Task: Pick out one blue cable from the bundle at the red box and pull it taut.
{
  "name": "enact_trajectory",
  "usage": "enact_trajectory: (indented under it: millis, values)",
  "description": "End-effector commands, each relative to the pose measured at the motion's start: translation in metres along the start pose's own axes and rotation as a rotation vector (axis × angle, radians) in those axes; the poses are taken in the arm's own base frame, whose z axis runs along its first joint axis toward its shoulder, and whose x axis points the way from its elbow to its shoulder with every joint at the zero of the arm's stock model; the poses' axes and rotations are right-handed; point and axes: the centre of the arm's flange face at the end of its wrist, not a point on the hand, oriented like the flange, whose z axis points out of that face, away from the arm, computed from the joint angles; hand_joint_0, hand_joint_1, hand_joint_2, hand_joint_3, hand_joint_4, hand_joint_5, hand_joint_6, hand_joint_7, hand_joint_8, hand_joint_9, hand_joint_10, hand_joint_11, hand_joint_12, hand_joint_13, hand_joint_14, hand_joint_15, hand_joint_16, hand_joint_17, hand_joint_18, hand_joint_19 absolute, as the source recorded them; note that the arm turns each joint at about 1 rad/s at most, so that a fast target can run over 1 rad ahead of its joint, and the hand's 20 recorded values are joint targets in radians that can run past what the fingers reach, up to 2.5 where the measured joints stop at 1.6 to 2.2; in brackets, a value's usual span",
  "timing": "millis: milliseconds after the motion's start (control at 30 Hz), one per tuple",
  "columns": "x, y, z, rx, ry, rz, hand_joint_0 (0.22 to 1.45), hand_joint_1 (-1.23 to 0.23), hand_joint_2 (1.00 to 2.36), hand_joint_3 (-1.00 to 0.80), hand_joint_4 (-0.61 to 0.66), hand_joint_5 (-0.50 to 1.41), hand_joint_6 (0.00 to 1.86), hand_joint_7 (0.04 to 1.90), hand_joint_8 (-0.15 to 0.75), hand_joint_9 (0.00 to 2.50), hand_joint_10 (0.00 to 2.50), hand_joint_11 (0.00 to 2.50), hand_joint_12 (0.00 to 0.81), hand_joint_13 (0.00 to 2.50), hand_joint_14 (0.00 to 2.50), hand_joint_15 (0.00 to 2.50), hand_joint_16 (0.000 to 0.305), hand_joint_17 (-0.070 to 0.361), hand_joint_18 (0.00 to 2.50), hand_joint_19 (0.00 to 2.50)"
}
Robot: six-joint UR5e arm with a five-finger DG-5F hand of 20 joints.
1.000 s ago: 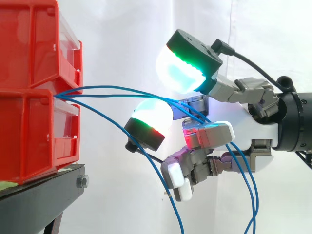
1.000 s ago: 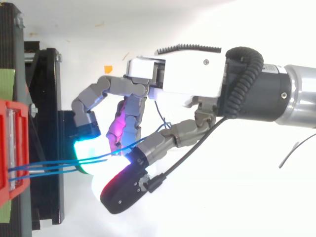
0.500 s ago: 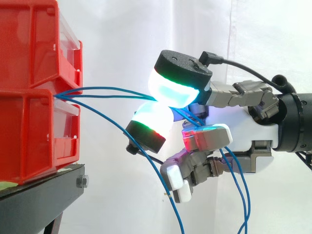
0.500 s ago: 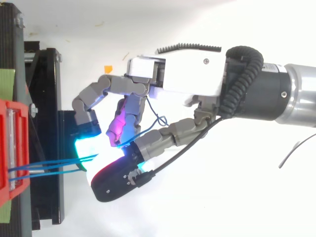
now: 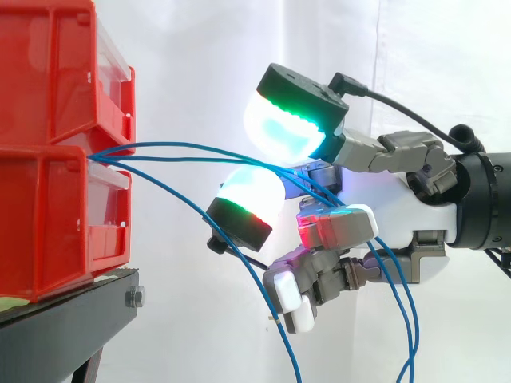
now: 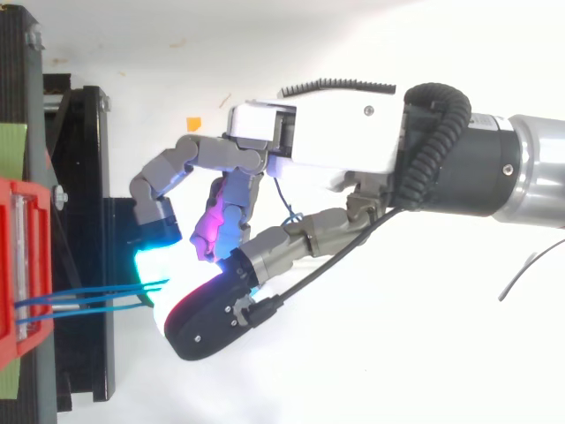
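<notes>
Two stacked red bins [image 5: 48,223] stand at the left, also seen in the top view [image 6: 22,265]. Several blue cables [image 5: 184,148] leave the gap between them and run right into my hand [image 5: 395,199]. Two of them pass through the narrow slot between the upper glowing fingertip [image 5: 283,128] and the lower one [image 5: 249,191]. They then go behind the curled fingers and hang down at the right [image 5: 409,319]. A third cable [image 5: 275,319] droops free below the hand. From above, the cables [image 6: 79,300] vanish under the hand [image 6: 327,141].
The bins rest on a black stand [image 5: 72,319], whose frame [image 6: 84,221] lies just left of the fingertips. A white curtain is behind. A small orange scrap [image 6: 193,124] lies on the white surface near the stand.
The upper fingertip swung down and left onto the cables, then lifted slightly up and right. The other fingers and the arm stayed put; the cables barely shifted.
</notes>
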Motion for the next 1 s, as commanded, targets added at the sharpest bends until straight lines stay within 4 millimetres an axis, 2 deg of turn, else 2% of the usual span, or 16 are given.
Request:
enact_trajectory:
  millis: [0,200,267,400,500,533,567,633,733,967]
  values:
    - [0.0002,0.0,-0.0001,0.001,0.002,0.001,0.61,-0.61,1.0,-0.5,0.04,-0.11,0.85,1.13,0.246,1.5,0.03,0.98,0.327,1.1,0.02,0.52,0.048,0.107,0.85,0.68]
    - [0.0005,0.0001,-0.0001,0.0,0.005,-0.001,0.6,-0.73,1.02,-0.25,0.05,-0.11,0.88,1.2,0.258,1.49,0.03,0.99,0.329,1.1,0.02,0.53,0.048,0.108,0.84,0.67]
    - [0.0005,0.0001,-0.0001,0.0,0.005,-0.001,0.6,-0.76,1.02,-0.22,0.06,-0.11,0.88,1.21,0.265,1.49,0.03,0.99,0.332,1.09,0.02,0.52,0.048,0.108,0.84,0.67]
    - [0.0005,0.0002,0.0,-0.001,0.005,0.0,0.64,-0.79,1.02,-0.28,0.08,-0.12,0.89,1.15,0.268,1.42,0.03,0.98,0.327,1.08,0.02,0.52,0.048,0.108,0.84,0.65]
    - [0.0019,-0.0007,0.0002,0.0,0.006,-0.001,0.67,-0.84,1.01,-0.35,0.04,-0.13,0.9,1.14,0.256,1.39,0.03,0.99,0.322,1.07,0.02,0.52,0.048,0.108,0.84,0.64]
    - [0.0007,-0.0011,0.0,0.002,0.005,-0.001,0.71,-0.85,1.0,-0.47,0.01,-0.13,0.91,1.13,0.248,1.39,0.03,0.98,0.32,1.07,0.02,0.51,0.048,0.107,0.83,0.63]
    - [0.0009,-0.0011,0.0,0.001,0.007,-0.001,0.71,-0.85,1.0,-0.5,0.01,-0.14,0.91,1.13,0.248,1.39,0.03,0.98,0.317,1.07,0.02,0.51,0.048,0.107,0.83,0.63]
    - [0.0022,-0.0008,0.0001,0.001,0.01,-0.001,0.68,-0.84,1.0,-0.5,0.03,-0.14,0.91,1.12,0.246,1.39,0.03,0.98,0.318,1.07,0.02,0.51,0.048,0.107,0.83,0.63]
    - [0.001,-0.001,0.0,0.001,0.008,-0.001,0.57,-0.78,1.0,-0.5,0.07,-0.13,0.9,1.06,0.244,1.43,0.03,0.98,0.323,1.09,0.02,0.51,0.048,0.109,0.85,0.64]
    - [0.0008,0.0001,-0.0001,0.0,0.008,-0.001,0.48,-0.7,1.0,-0.5,0.09,-0.12,0.88,1.03,0.272,1.48,0.03,0.95,0.347,1.14,0.02,0.51,0.053,0.12,0.91,0.63]
